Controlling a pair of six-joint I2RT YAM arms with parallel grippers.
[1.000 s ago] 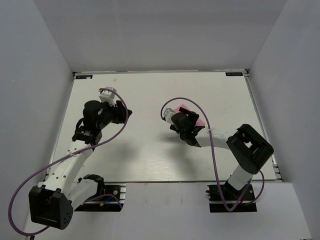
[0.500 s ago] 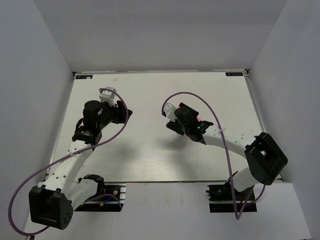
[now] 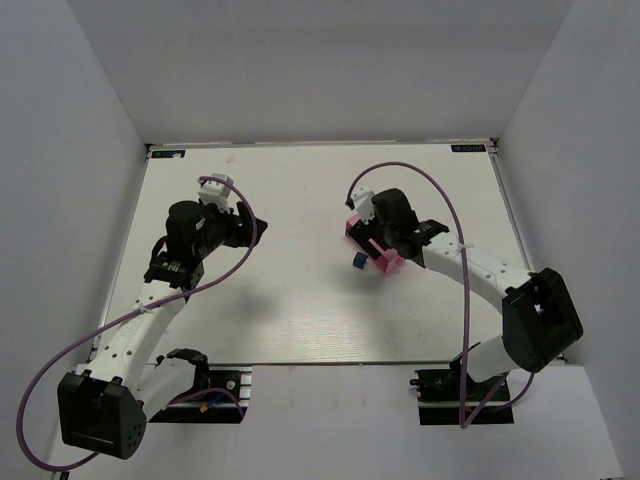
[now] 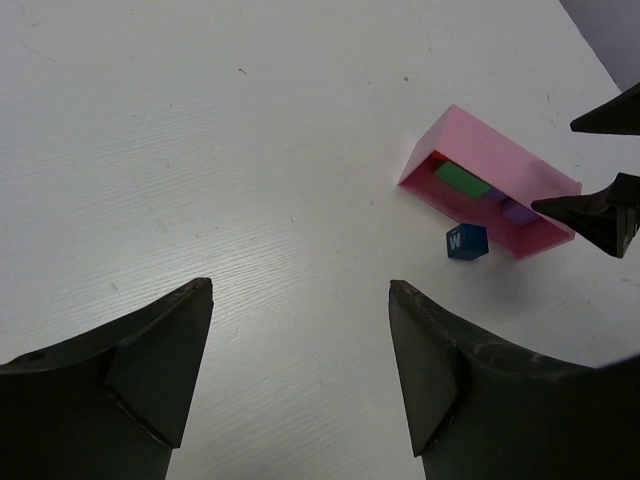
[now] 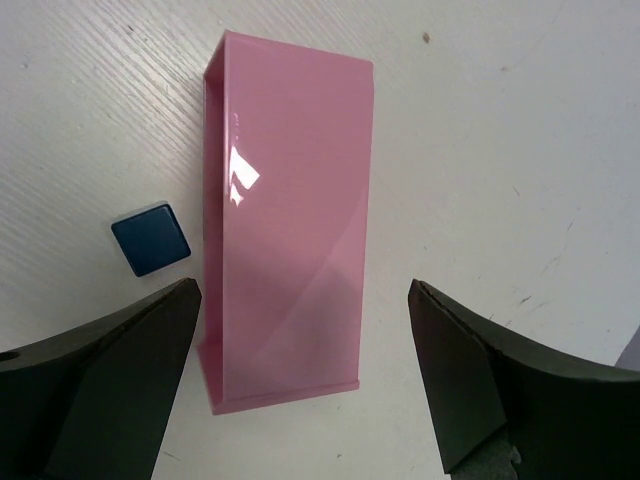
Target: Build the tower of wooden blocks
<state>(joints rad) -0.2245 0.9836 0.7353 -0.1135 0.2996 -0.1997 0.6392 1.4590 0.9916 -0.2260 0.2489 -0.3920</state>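
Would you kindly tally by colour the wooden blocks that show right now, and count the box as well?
Pink box: 1
Blue cube: 1, lying outside the box
Green block: 1, inside the box
Purple block: 1, inside the box
Red block: 1, inside the box, only a sliver showing
Total: 5 things; the box may hide more blocks.

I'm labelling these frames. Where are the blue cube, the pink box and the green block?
blue cube (image 4: 461,243): left wrist view, lettered face.
pink box (image 5: 290,230): right wrist view, glossy top wall.
green block (image 4: 461,180): left wrist view, face inside box.
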